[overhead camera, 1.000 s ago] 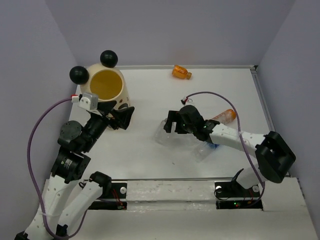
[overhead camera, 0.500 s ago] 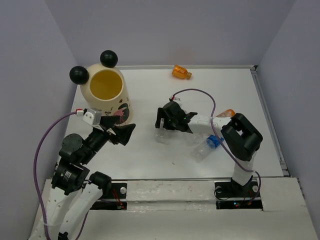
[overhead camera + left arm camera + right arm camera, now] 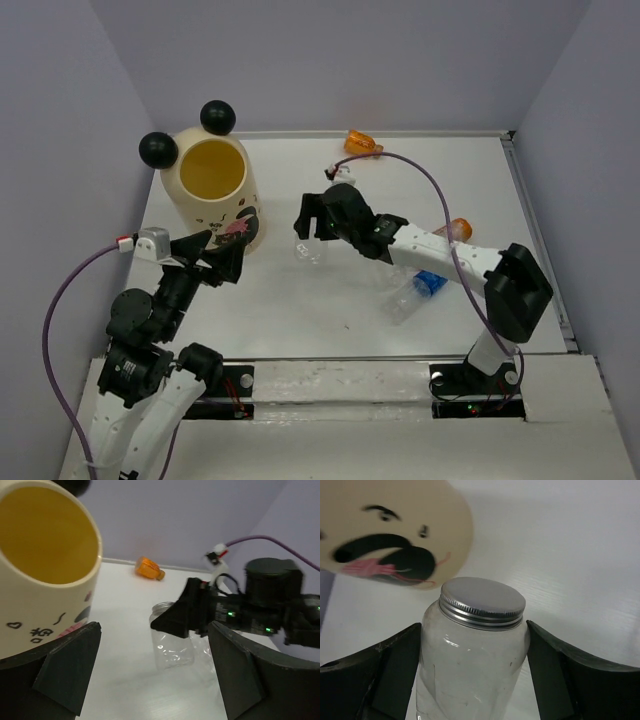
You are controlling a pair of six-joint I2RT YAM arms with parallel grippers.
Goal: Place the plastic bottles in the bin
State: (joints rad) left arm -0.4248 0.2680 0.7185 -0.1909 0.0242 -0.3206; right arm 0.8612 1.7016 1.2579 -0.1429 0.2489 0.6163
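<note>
Four bottles in the overhead view, anyone count different? Two orange, two clear. And what's the right gripper doing with that clear one? — mako

Four, yeah. The clear bottle (image 3: 472, 650) with the silver screw cap is held up off the table just left of centre, near the bin's printed side. The right gripper (image 3: 315, 235) has a finger on each side of it. In the wrist view they sit right up against the plastic, holding it. The other clear one, the blue-label bottle (image 3: 415, 292), lies crinkled just below the right arm, lower right of centre. One orange bottle (image 3: 362, 144) is on its side by the back edge, top centre. The second orange bottle (image 3: 455, 229) pokes out behind the arm at centre right. — pim

And the bin? — mako

The bin (image 3: 210, 185) is upper left: cream-yellow, deeper yellow inside, two black ball ears on the rim, pink-and-black cartoon print on the side. The left gripper (image 3: 215, 257) sits just below it in frame, jaws spread wide, holding nothing. White table (image 3: 300, 320), pale lilac walls (image 3: 350, 60) around it. — pim
</note>
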